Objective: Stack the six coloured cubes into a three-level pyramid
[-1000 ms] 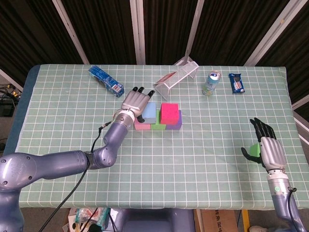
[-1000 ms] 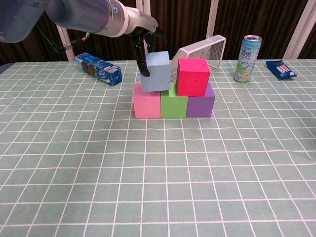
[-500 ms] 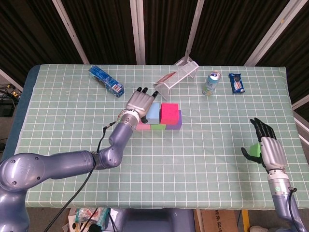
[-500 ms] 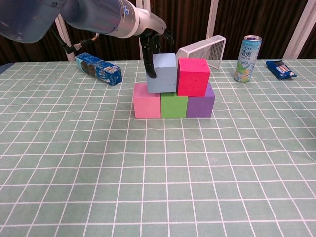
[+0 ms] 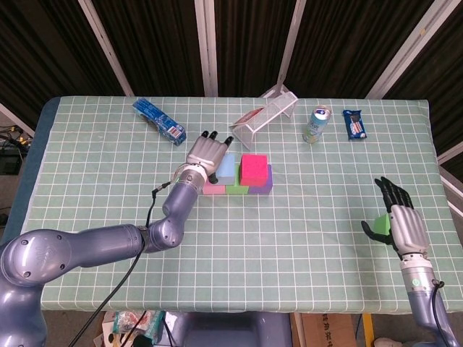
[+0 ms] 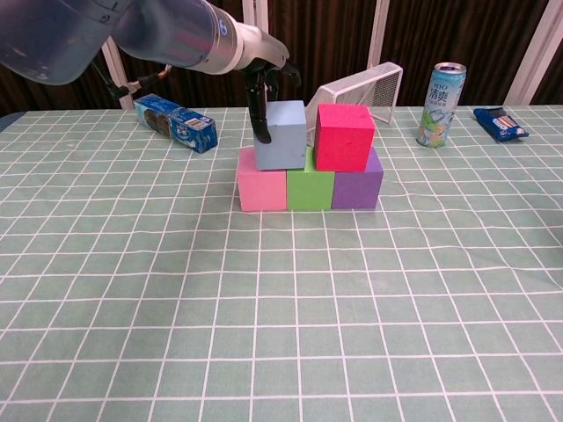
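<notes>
1. Sitting on the bottom row, the light blue cube (image 6: 281,134) rests across the pink cube (image 6: 261,191) and the green cube (image 6: 309,189), slightly turned against them, with the left hand (image 5: 205,152) at its left side.
2. The left hand's fingers (image 6: 259,110) press against the blue cube's left face and top edge; whether anything closes on its far side is hidden, so I cannot tell if the cube is truly gripped or only touched.
3. Just right of the blue cube, the magenta cube (image 6: 344,136) stands on the green cube and the purple cube (image 6: 357,189); a narrow gap shows between the two upper cubes.
4. The pink, green and purple cubes form a touching row on the bench (image 6: 176,308), pink furthest left of the blue cube's base, purple furthest right.
5. Well to the right of the blue cube, near the bench's front right edge, the right hand (image 5: 400,220) is open with a small green cube (image 5: 381,225) showing by its palm, its fingers nearly straight.
6. Behind the blue cube lies a tipped white wire basket (image 6: 362,86); further right of it stand a drink can (image 6: 442,104) and a blue snack packet (image 6: 500,123).
7. Left of and behind the blue cube lies a blue biscuit box (image 6: 176,122).
</notes>
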`<state>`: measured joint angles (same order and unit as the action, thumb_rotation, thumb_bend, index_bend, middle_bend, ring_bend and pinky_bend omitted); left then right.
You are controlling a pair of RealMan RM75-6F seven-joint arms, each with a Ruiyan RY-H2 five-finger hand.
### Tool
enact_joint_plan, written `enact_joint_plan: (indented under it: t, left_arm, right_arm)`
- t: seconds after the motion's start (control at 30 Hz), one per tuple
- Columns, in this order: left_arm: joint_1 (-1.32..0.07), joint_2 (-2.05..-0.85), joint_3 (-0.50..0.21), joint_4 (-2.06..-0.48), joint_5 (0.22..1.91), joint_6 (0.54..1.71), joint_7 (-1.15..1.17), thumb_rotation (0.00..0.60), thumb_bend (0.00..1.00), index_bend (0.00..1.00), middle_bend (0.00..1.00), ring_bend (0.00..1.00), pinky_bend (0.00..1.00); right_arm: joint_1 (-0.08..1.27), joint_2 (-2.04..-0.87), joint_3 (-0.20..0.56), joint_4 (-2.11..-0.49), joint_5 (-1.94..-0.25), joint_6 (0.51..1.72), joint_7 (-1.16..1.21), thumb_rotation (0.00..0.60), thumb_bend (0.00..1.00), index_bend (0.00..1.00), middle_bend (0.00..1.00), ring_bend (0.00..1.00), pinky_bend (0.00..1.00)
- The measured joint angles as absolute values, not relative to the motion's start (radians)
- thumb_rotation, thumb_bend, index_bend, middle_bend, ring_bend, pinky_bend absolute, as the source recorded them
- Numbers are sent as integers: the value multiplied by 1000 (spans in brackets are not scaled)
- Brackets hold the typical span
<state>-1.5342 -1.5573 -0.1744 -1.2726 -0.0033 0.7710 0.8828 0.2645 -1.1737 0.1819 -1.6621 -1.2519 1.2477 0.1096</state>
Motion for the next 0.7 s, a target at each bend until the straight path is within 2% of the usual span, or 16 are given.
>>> enact_joint_plan:
  t: [0.7]
  left_arm:
    - [-1542, -1582, -188, -1236, 2, 753, 882, 600, 281, 12, 346, 61, 96]
  right_arm:
    - [266, -1177, 182, -1655, -1247, 1238, 110, 600, 348, 0, 0, 0, 0]
